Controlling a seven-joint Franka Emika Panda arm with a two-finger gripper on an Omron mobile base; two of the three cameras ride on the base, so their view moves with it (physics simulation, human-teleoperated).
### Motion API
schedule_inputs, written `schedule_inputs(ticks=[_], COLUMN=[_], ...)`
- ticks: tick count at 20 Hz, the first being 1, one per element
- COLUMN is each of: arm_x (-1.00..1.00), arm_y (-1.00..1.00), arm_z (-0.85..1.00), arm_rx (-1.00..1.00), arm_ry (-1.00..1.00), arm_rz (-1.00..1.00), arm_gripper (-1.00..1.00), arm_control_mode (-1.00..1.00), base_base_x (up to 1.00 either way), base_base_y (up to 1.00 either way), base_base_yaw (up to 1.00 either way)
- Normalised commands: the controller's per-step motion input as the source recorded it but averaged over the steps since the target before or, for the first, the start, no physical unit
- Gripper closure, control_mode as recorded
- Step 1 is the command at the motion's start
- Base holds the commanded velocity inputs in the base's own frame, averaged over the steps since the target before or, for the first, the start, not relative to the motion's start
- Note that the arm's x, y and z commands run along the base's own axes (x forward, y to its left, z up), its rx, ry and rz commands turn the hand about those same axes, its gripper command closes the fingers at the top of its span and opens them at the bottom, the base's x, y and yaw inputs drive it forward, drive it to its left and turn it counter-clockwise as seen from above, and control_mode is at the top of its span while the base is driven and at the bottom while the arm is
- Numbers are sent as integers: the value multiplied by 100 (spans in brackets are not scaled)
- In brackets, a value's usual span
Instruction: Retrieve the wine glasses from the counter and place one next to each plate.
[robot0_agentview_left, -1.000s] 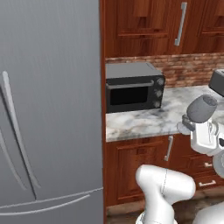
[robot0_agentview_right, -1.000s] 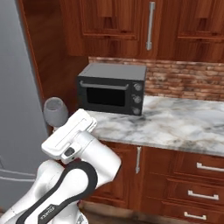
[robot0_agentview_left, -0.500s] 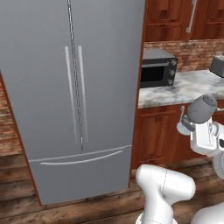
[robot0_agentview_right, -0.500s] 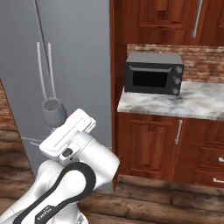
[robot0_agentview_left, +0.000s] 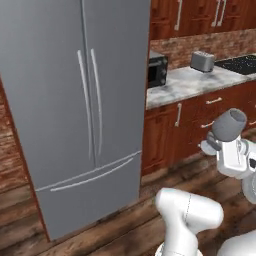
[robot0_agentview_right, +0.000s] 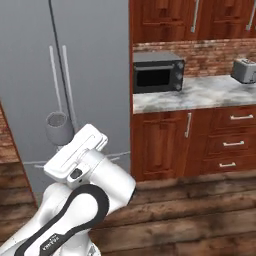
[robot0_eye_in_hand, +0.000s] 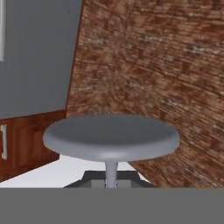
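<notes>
The hand (robot0_eye_in_hand: 110, 180) is clamped on a glass (robot0_agentview_left: 229, 125) by its stem, beside the fridge (robot0_agentview_left: 75, 100); worktop (robot0_agentview_right: 200, 92) well apart.

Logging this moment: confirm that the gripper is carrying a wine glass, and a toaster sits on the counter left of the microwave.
One thing is wrong: the toaster sits right of the microwave on the counter, as the right base view shows. The gripper is indeed shut on a wine glass.

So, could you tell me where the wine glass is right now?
The wine glass is held in the gripper, raised above the wooden floor, in front of the grey fridge.
</notes>
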Motion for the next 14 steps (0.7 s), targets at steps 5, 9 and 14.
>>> schedule_inputs(ticks=[5,9,14], arm_x=[0,0,0], arm_y=[0,0,0], arm_z=[0,0,0], arm_rx=[0,0,0], arm_ry=[0,0,0], arm_rz=[0,0,0], arm_gripper=[100,100,100], arm_control_mode=[100,100,100], base_base_x=[0,0,0], base_base_y=[5,4,5], base_base_yaw=[-100,-100,-100])
